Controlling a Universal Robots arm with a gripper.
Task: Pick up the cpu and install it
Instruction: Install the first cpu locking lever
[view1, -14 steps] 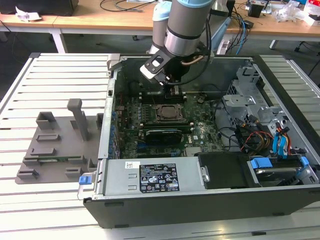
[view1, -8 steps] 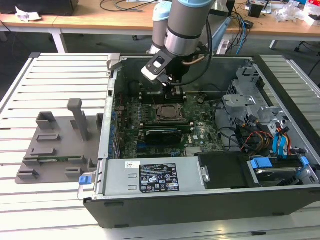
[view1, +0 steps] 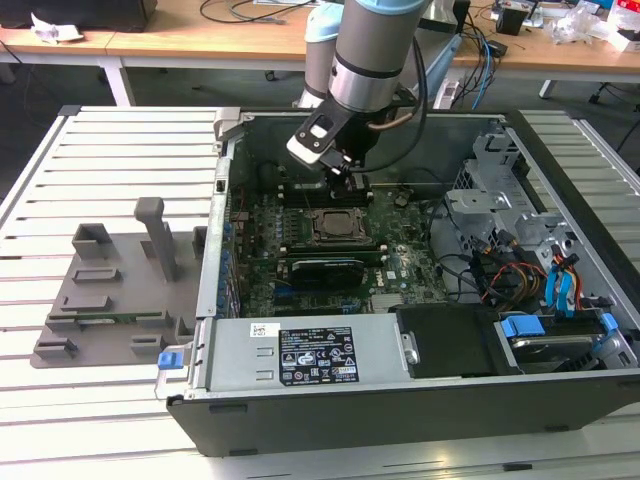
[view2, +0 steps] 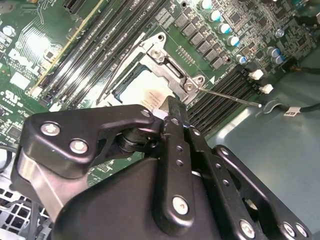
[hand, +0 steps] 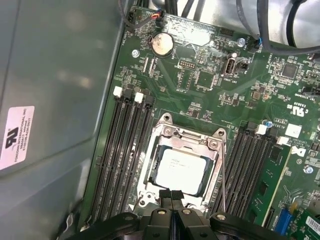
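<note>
The cpu (hand: 180, 170) is a flat silver-grey square lying inside the metal-framed socket (hand: 216, 145) on the green motherboard; the second wrist view shows the cpu (view2: 142, 87) partly behind the fingers. My gripper (hand: 171, 194) hovers just over the socket's edge, its two black fingers pressed together with nothing between them. In the exterior view the gripper (view1: 345, 185) hangs inside the open computer case, directly above the socket (view1: 335, 225). A thin metal lever rod (view2: 230, 96) runs out from the socket's corner over the memory slots.
Black memory slots (hand: 125, 145) flank the socket on both sides. The case holds a power supply (view1: 300, 355), a drive cage (view1: 500, 200) and loose cables (view1: 520, 275). A grey fixture block (view1: 110, 290) lies on the slatted table at the exterior view's left.
</note>
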